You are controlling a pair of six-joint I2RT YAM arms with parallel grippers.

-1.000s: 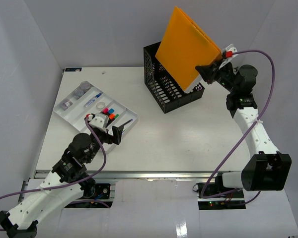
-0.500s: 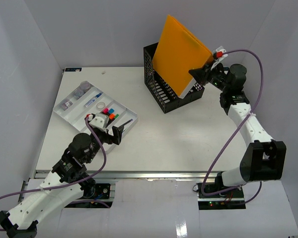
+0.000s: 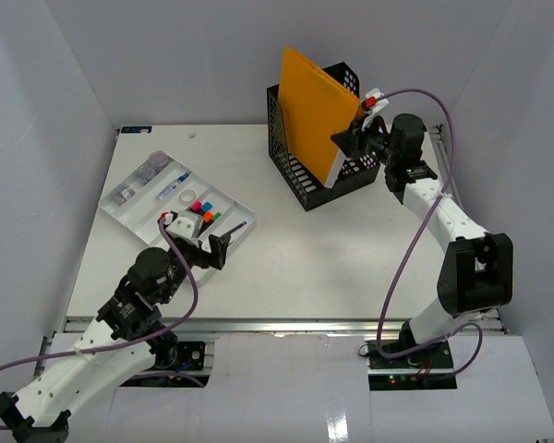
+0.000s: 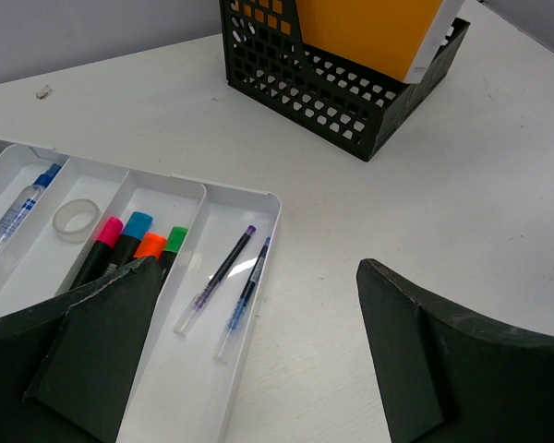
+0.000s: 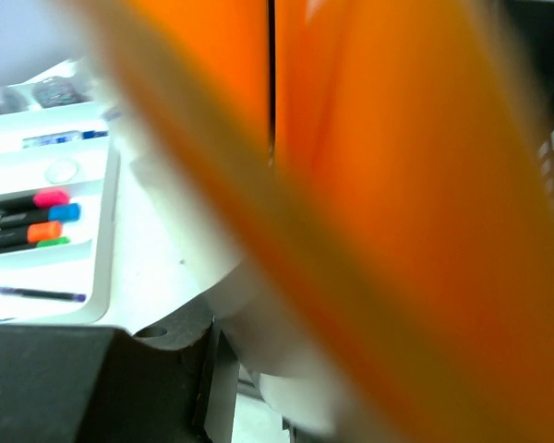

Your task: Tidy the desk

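Observation:
The desk [image 3: 351, 249] is a wide white tabletop. My right gripper [image 3: 343, 140] is shut on an orange folder [image 3: 314, 106] with white sheets in it, holding it nearly upright inside the black mesh file holder [image 3: 300, 185]. In the right wrist view the folder [image 5: 397, 185] covers the centre and right, blurred. My left gripper [image 3: 203, 242] is open and empty, hovering over the near right corner of the white compartmented tray [image 3: 129, 214]. In the left wrist view its fingers [image 4: 415, 360] frame the tray's edge [image 4: 249, 305] and two pens [image 4: 217, 277].
The tray holds coloured markers [image 4: 134, 242], a tape roll [image 4: 77, 219], a blue-capped tube [image 4: 18, 210] and small jars [image 3: 152, 166]. The file holder [image 4: 351, 92] stands at the back centre. A small scrap [image 3: 195, 135] lies near the desk's back edge.
My right arm has swung left and lowered the orange folder from a tilted pose above the file holder to nearly upright inside it. The left arm has not moved.

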